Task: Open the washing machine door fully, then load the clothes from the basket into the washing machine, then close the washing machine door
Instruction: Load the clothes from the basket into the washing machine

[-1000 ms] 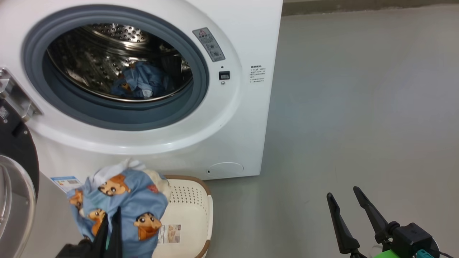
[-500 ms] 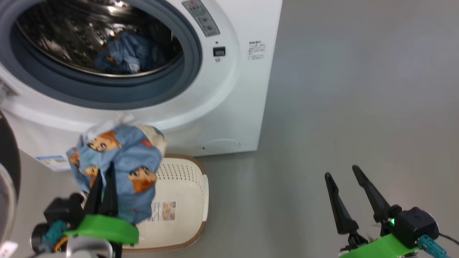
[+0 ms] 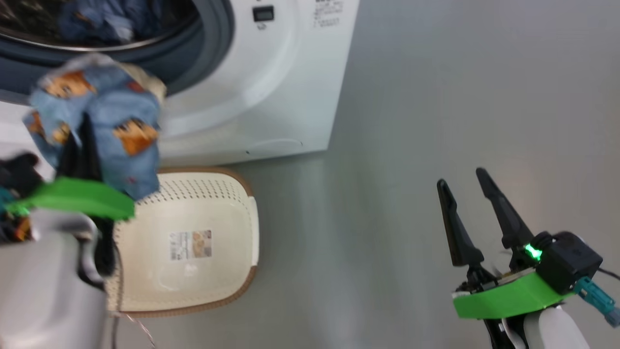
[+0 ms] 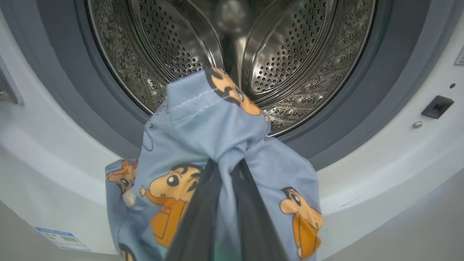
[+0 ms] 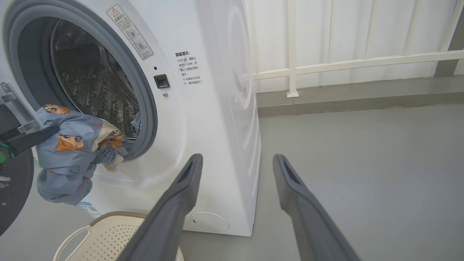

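Clothes [image 3: 97,106] pinched tight in left gripper [image 4: 226,166], bundle held up in front of lower edge of drum [image 4: 290,54] opening, above basket [image 3: 213,194]. Second blue garment [image 3: 97,22] lying inside drum. Basket on floor [image 3: 436,97] just in front of washing machine [image 3: 271,97], paper label [image 3: 190,245] visible on bottom. Right gripper [image 3: 461,177] far right, fingers spread wide, gripping nothing, over bare floor.

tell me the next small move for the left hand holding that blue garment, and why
Probably carry the left hand forward, past the grey seal, into the drum before opening it. It is shut on the clothes, which hang outside the opening, at its lower rim.
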